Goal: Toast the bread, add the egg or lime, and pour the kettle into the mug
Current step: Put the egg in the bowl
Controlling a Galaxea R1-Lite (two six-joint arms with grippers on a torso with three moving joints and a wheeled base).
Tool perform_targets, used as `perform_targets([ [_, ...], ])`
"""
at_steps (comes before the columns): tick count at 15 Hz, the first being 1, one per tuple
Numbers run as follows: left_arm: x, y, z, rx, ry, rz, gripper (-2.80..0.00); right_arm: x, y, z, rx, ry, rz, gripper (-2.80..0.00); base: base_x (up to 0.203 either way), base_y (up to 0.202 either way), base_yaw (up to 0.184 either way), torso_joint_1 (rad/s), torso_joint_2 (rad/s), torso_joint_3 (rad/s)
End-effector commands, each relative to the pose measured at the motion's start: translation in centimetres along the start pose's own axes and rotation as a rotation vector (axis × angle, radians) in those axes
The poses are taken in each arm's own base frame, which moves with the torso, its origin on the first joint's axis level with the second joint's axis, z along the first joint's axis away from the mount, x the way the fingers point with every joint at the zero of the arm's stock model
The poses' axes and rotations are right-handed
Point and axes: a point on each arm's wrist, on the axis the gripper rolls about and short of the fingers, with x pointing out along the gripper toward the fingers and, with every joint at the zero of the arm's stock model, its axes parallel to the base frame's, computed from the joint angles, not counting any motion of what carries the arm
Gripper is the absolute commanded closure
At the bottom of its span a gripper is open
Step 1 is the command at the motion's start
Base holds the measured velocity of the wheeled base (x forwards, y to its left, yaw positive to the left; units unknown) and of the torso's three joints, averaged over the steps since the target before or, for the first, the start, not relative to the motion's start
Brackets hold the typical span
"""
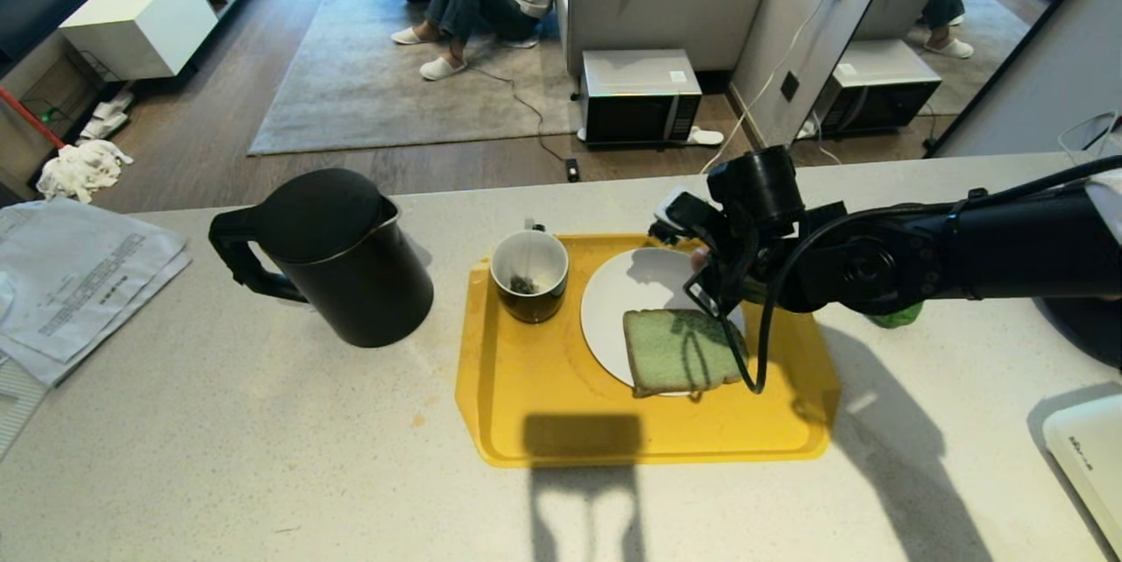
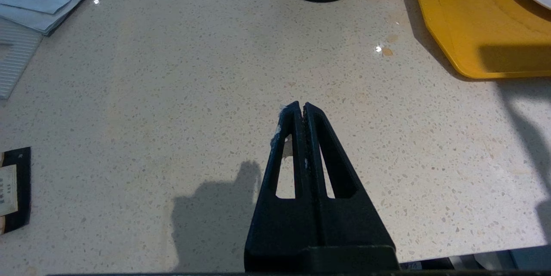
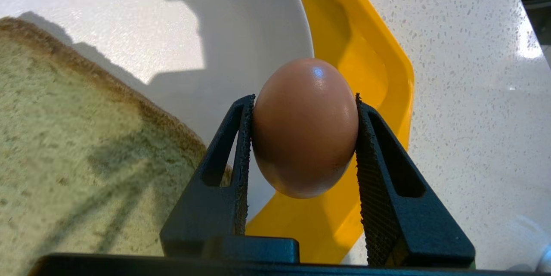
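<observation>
Right gripper [image 3: 303, 112] jaws tight around egg [image 3: 304, 127], above plate [image 3: 241, 30].

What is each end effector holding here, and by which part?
The right end effector clamps the egg across its two sides, above the plate. The left end effector is shut, holding nothing.

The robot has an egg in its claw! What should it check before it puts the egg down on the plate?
1. Egg gripped between both pads of the right gripper: ok.
2. Shell free of cracks: ok on the side that shows, far side cannot tell.
3. Bare spot on the plate beside the bread: ok.
4. Gripper over the plate: ok, near its edge by the tray rim.
5. Mug out of the way: ok.
6. Left gripper shut and away from the tray: ok.
</observation>
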Motion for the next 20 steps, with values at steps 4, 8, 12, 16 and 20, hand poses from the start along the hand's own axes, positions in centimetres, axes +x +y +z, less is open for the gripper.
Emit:
perform_targets([
  [4, 0.0, 0.0, 0.0, 0.000, -0.001, 0.000, 0.00, 1.7, 1.3, -0.5, -0.024, 0.038, 0.010, 0.00, 0.000, 0.000, 0.000, 0.000, 0.00, 0.000],
  [8, 0.0, 0.0, 0.0, 0.000, -0.001, 0.000, 0.00, 1.9, 1.8, -0.6, -0.032, 0.046, 0.014, 0.00, 0.000, 0.000, 0.000, 0.000, 0.00, 0.000],
  [12, 0.0, 0.0, 0.0, 0.000, -0.001, 0.000, 0.00, 1.7, 2.0, -0.6, -0.057, 0.057, -0.006, -2.80, 0.000, 0.000, 0.000, 0.000, 0.00, 0.000],
  [16, 0.0, 0.0, 0.0, 0.000, -0.001, 0.000, 0.00, 1.4, 1.9, -0.6, -0.052, 0.053, -0.006, -2.80, 0.000, 0.000, 0.000, 0.000, 0.00, 0.000],
  [20, 0.0, 0.0, 0.0, 0.000, -0.001, 0.000, 0.00, -1.0, 0.7, -0.2, -0.031, 0.014, -0.018, -2.80, 0.000, 0.000, 0.000, 0.000, 0.00, 0.000],
])
